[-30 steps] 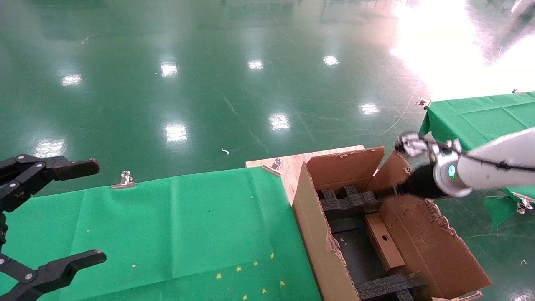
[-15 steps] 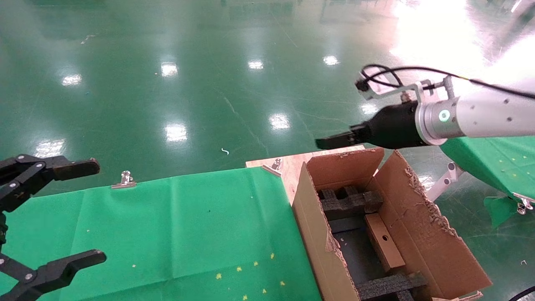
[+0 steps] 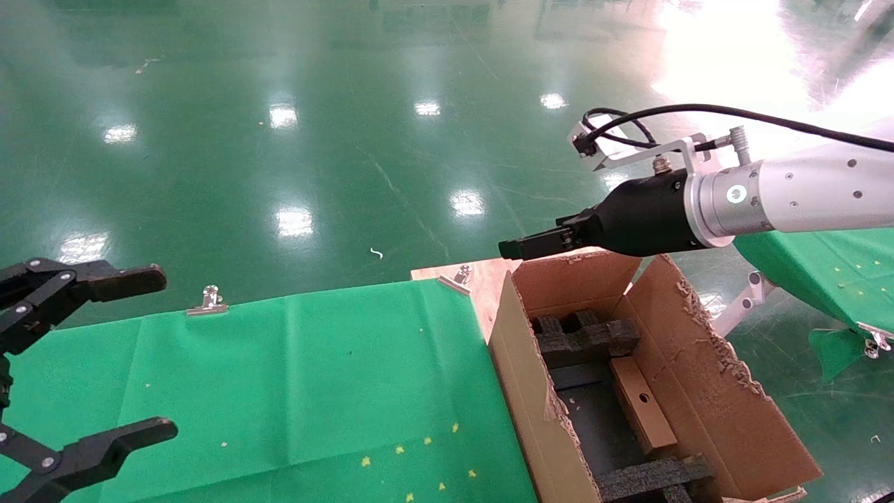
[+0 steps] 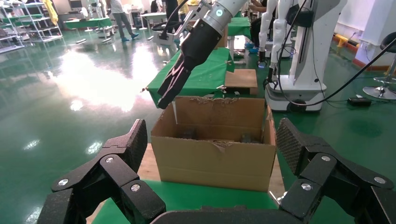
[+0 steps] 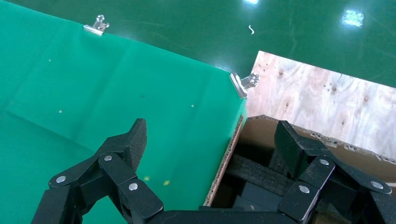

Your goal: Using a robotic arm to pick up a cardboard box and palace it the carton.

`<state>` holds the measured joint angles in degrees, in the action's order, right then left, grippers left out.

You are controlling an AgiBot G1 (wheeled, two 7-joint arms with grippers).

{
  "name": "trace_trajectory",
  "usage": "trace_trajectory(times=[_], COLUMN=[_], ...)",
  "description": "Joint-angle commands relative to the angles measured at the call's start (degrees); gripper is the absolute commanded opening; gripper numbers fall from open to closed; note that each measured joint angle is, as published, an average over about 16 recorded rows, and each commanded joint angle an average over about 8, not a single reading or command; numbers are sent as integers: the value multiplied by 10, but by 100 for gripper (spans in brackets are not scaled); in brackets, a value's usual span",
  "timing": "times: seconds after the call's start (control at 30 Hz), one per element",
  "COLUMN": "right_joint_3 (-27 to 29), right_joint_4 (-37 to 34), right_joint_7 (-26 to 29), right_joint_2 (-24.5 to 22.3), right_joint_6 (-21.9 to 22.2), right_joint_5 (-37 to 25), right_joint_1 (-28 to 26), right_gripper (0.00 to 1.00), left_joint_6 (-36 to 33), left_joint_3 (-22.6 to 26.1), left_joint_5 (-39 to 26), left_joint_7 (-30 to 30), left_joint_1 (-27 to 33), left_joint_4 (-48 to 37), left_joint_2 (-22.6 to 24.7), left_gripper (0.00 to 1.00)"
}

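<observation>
One cardboard box (image 3: 641, 404) lies inside the carton (image 3: 531, 391), slanted along its right wall between two black foam blocks (image 3: 583, 335); its round hole faces up, and its near end is in view just short of the lower foam block. The carton stands just off the right edge of the green table (image 3: 279, 377), on a plywood board (image 3: 482, 276) that shows only at the table's far right corner. The carton's near end is cut off by the bottom of the head view, so its full length cannot be seen.

The robotic arm (image 3: 803, 199), the right one, reaches in from the right, its right gripper (image 5: 210, 140) hanging above the carton's far left corner. The wrist view shows its two fingers spread wide with nothing between them.

The left gripper (image 3: 105, 356) sits at the table's left edge, also wide open and empty, with most of its arm out of view.

Two metal clips (image 3: 207, 300) pin the cloth along the table's far edge. A second green table (image 3: 838, 279) is partly hidden behind the arm.
</observation>
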<state>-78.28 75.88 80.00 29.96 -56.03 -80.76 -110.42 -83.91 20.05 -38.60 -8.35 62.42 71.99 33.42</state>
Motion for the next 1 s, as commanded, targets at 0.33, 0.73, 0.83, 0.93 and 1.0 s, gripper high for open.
trace_trajectory(times=[0.33,0.73,0.83,0.93,1.0], right_joint_3=[79,206,238,270,291], right_joint_4=[-5,-9,-10,-11,-12], right_joint_7=[-87,-229,-264,-299,-323], right_joint_2=[7,17,20,22,24], right_joint_6=[-37,-97,-113,-128,-138], right_joint_5=[47,127,147,167,180], right_joint_1=[64,163,188,213,229], right_gripper=[100,100,100,100,100], left_joint_6=[0,0,0,0,0], left_joint_3=[0,0,0,0,0], left_joint_5=[0,0,0,0,0], left_joint_7=[0,0,0,0,0], left_joint_1=[0,0,0,0,0], left_joint_4=[0,0,0,0,0], left_joint_2=[0,0,0,0,0], left_gripper=[100,100,100,100,100])
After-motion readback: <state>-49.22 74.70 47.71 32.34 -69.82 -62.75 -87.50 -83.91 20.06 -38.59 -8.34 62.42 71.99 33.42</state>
